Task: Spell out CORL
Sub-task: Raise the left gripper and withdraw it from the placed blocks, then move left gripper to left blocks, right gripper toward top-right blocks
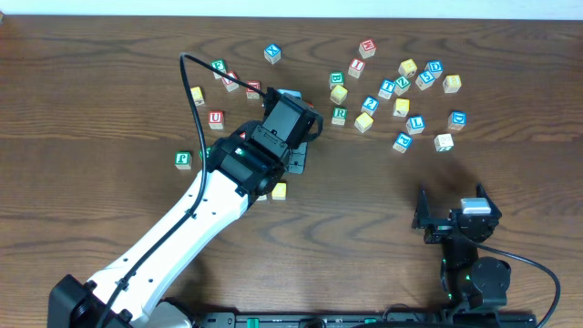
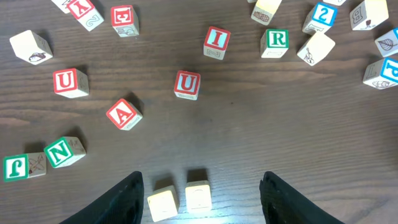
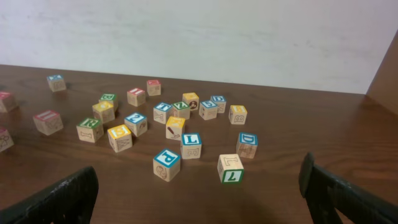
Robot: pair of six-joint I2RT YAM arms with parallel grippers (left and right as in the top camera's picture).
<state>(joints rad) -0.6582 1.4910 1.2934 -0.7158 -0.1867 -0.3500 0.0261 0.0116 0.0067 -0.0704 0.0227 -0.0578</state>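
Note:
Two yellow-faced cubes (image 2: 163,204) (image 2: 198,198) sit side by side on the table, their letters washed out by glare. My left gripper (image 2: 202,180) is part open, high above the table and not yet around them. From overhead only one yellow cube (image 1: 279,190) shows beside the left arm (image 1: 273,137). The green R cube (image 2: 274,40) (image 1: 339,115) lies further back to the right. The blue L cube (image 1: 416,123) (image 3: 191,143) sits in the right-hand cluster. My right gripper (image 3: 199,205) (image 1: 453,219) is wide open and empty, well short of the cubes.
Red-lettered cubes U (image 2: 186,84), A (image 2: 123,114), U (image 2: 69,82) and I (image 2: 216,42) lie ahead of the left gripper, with a green N cube (image 2: 64,151) to its left. Several more cubes crowd the back right, including a blue P (image 3: 166,163) and a green 7 (image 3: 231,168).

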